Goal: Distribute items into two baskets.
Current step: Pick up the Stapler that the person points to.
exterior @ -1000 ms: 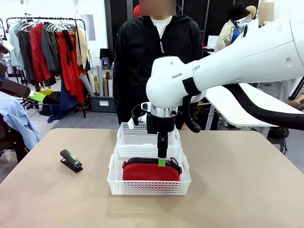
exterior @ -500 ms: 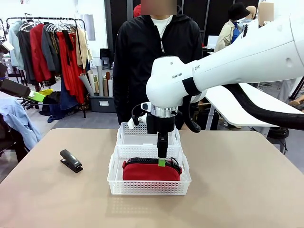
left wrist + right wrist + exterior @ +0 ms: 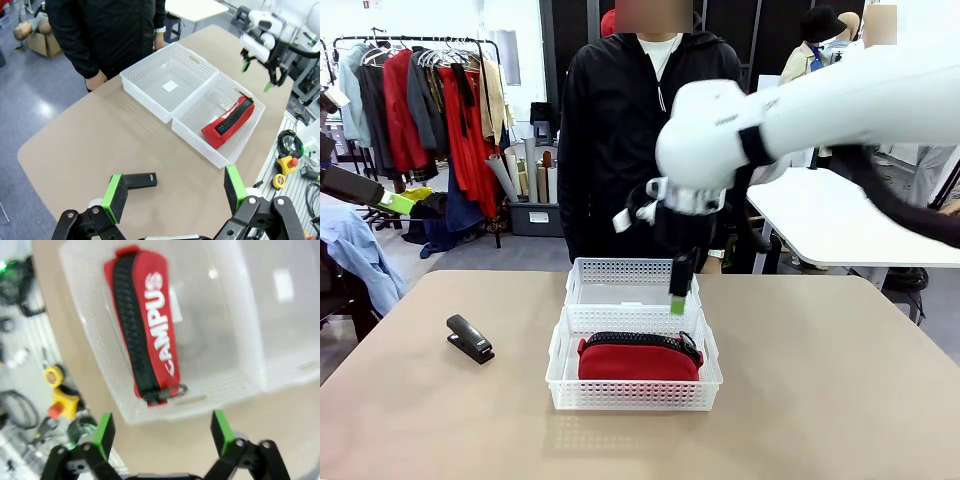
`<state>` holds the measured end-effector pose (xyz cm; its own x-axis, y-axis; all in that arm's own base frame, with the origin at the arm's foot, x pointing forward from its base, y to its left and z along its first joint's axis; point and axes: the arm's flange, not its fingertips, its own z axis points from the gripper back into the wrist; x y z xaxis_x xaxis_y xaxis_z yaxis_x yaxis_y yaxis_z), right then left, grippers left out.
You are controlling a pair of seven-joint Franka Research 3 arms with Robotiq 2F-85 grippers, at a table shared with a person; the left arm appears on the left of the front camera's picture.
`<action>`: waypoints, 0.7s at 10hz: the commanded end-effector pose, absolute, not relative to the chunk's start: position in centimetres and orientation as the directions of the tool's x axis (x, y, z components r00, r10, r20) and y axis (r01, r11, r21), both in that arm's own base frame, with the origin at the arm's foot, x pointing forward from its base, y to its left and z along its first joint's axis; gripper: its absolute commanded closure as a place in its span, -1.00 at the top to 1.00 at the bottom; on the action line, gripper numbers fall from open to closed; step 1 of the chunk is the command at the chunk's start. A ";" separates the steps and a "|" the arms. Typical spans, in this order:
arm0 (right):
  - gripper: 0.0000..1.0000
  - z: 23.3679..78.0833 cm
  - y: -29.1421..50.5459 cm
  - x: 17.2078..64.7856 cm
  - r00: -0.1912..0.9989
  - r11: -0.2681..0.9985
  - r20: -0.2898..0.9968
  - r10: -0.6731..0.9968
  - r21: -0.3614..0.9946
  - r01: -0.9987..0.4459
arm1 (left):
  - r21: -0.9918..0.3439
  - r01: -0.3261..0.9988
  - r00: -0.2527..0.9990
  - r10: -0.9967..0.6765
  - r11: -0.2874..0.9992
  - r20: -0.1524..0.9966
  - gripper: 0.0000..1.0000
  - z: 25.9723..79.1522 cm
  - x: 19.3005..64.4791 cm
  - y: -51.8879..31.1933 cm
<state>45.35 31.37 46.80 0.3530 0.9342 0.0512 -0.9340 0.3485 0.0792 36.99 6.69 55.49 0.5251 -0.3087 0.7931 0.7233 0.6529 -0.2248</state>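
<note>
Right claw [image 3: 677,298] has risen above pouch [image 3: 638,362]; stapler [image 3: 470,338] apart.

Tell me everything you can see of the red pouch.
The red pouch is a soft, oblong fabric case with a black zipper along its top and white CAMPUS lettering on one side. A small ring-shaped pull sits at one end of the zipper, which looks closed. The pouch rests on its long edge, zipper up, inside the nearer white basket, lying along the basket's long wall on the robot's side. Only the basket touches it; nothing grips it.
</note>
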 end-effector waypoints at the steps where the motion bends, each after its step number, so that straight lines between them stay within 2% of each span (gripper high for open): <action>1: 1.00 49.6 25.0 42.2 0.509 0.497 0.170 0.844 0.107 -0.861 | -0.218 0.725 0.516 -0.306 0.653 0.800 1.00 55.5 37.0 6.7; 2: 1.00 51.5 22.0 40.8 0.556 0.549 0.241 0.796 0.102 -0.830 | -0.218 0.725 0.516 -0.306 0.653 0.800 1.00 55.5 37.0 6.7; 4: 1.00 55.0 14.2 38.1 0.643 0.620 0.392 0.658 0.203 -0.758 | -0.218 0.725 0.516 -0.306 0.653 0.800 1.00 55.5 37.0 6.7; 7: 1.00 54.6 5.9 33.6 0.730 0.685 0.527 0.434 0.333 -0.648 | -0.218 0.725 0.516 -0.306 0.653 0.800 1.00 55.5 37.0 6.7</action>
